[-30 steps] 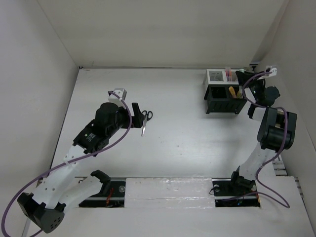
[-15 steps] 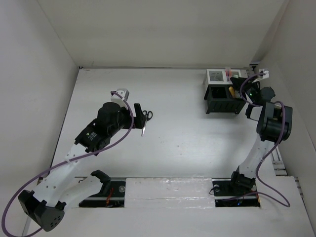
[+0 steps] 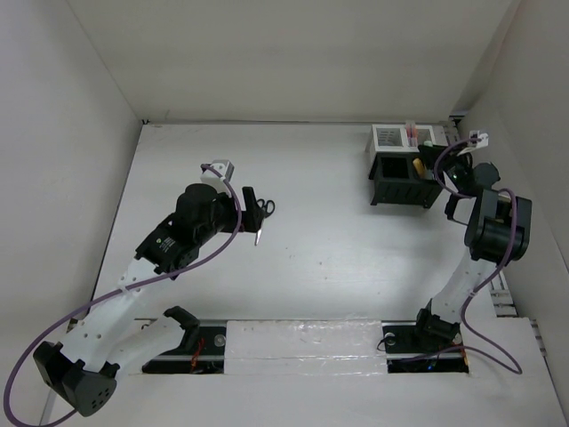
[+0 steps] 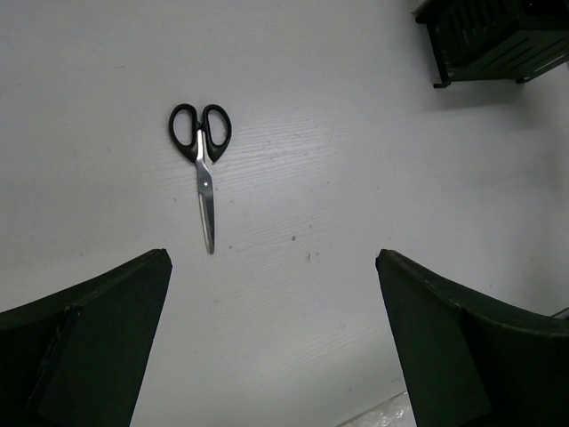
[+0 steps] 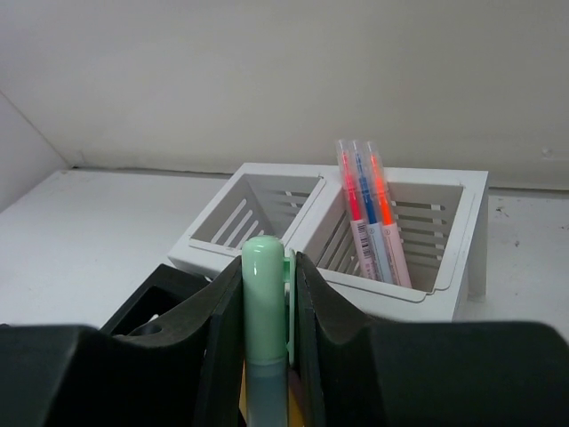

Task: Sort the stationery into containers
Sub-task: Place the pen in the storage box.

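My left gripper (image 4: 271, 260) hangs wide open; the scissors (image 4: 203, 169) lie flat close by, handles far, blades near. My right gripper (image 5: 267, 280) pinches the green highlighter (image 5: 264, 329) upright over the black organiser (image 5: 147, 298).

A white table (image 3: 338, 258) sits inside white walls (image 3: 293, 53), with a pale strip (image 3: 302, 345) along its near edge.

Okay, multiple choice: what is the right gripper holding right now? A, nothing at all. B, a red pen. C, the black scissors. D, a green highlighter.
D: in the right wrist view the right gripper is clamped on a green highlighter, while the scissors lie loose on the table.
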Controlling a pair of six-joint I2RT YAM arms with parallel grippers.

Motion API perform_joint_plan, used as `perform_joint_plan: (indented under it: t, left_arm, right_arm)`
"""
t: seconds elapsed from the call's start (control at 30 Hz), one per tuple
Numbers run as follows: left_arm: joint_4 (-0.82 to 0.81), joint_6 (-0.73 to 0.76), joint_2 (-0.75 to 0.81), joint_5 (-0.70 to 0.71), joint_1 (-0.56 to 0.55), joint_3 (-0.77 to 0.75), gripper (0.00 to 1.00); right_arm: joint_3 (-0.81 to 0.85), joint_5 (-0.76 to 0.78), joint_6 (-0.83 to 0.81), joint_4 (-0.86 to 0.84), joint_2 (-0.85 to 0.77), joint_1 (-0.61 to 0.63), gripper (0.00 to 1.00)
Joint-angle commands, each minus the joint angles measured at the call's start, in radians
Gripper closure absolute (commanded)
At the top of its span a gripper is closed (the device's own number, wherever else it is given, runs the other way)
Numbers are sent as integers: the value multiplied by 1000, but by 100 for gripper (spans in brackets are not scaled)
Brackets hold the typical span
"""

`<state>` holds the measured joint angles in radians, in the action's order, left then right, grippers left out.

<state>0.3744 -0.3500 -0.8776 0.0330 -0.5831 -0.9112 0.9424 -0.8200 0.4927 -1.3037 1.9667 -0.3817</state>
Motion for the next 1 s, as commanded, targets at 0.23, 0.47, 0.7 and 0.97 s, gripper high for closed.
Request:
perform_joint_plan:
  t: [0.23, 0.47, 0.7, 0.97]
  left_arm:
    - [-31, 8, 6, -31, -4, -3, 0]
    - [-31, 17, 6, -31, -4, -3, 0]
    - [-31, 17, 15, -31, -4, -3, 0]
    - [12, -33, -27, 157, 5, -22, 0]
  right_arm:
    - [-48, -10, -34, -509, -86, -17, 82]
    - [-85, 12, -34, -509, -98, -26, 49]
    - [-105, 30, -43, -509, -138, -26, 33]
    - [-54, 10, 17, -439, -239, 39, 0]
